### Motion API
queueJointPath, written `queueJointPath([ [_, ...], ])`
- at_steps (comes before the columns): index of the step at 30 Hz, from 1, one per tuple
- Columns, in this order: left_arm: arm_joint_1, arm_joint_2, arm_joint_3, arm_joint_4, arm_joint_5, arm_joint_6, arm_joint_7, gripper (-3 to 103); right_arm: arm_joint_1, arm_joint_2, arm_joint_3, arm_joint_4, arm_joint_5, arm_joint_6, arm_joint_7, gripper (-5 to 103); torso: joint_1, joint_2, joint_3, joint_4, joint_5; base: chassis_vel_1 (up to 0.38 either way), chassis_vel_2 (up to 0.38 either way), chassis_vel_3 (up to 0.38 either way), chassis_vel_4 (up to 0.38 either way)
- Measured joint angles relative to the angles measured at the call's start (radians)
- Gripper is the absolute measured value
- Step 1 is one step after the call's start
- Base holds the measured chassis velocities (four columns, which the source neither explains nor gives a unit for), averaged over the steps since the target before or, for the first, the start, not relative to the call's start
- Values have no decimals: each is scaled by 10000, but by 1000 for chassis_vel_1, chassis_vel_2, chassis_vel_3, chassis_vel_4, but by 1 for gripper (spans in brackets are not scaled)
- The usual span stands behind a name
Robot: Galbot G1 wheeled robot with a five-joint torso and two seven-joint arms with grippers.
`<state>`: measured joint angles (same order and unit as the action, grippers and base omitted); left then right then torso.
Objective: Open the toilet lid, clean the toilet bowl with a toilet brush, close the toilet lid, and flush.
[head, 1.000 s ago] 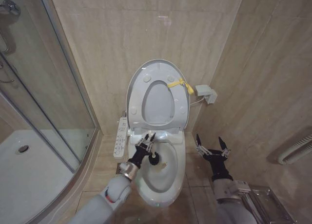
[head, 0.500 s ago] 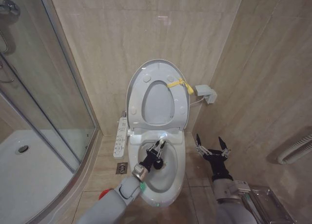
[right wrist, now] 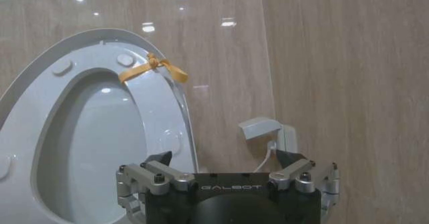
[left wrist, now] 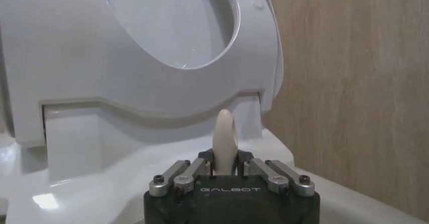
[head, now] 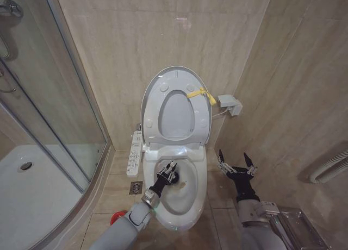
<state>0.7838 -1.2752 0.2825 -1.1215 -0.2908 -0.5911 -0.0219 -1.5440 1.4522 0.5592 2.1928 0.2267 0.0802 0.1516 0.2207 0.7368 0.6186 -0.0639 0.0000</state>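
Lid up vs back wall, so bowl open from above. Shower glass hems left; side wall tight on right.

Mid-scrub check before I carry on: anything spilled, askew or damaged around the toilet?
One oddity: a brownish mark on the toilet bowl wall, just right of the left gripper, which holds the toilet brush. The toilet lid stands upright against the wall. Nothing looks spilled or broken.
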Motion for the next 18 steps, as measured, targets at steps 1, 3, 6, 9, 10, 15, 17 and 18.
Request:
queueJointPath([
  [1,-8,-50,-54,7,-3,-54,23,22,0,0,0,1,0,0,0,100,0,0,0,1,1,0,0,0,0],
  [3,-17,-101,-111,-72,-5,-77,26,22,0,0,0,1,0,0,0,100,0,0,0,0,0,0,0,0,0],
  [6,-29,-141,-202,-679,91,-34,-55,22,0,0,0,0,0,0,0,100,0,0,0,-3,0,0,0,0,0],
  [9,-6,-130,-265,-1025,266,91,-157,22,0,0,0,0,0,0,0,100,0,0,1,-3,1,0,0,0,0],
  [10,66,-84,-350,-1515,490,250,-257,22,0,0,0,1,0,0,0,100,0,0,0,-2,1,0,0,0,0],
  [15,190,-12,-397,-2070,629,427,-366,22,0,0,0,0,0,0,0,100,0,0,0,-1,1,0,0,0,0],
  [17,344,-23,-302,-2536,537,608,-478,22,0,0,0,0,0,0,0,100,0,0,0,1,2,0,0,0,0],
  [18,386,-55,-245,-2637,484,651,-514,22,0,0,0,0,0,0,0,100,0,0,0,1,1,0,0,0,0],
])
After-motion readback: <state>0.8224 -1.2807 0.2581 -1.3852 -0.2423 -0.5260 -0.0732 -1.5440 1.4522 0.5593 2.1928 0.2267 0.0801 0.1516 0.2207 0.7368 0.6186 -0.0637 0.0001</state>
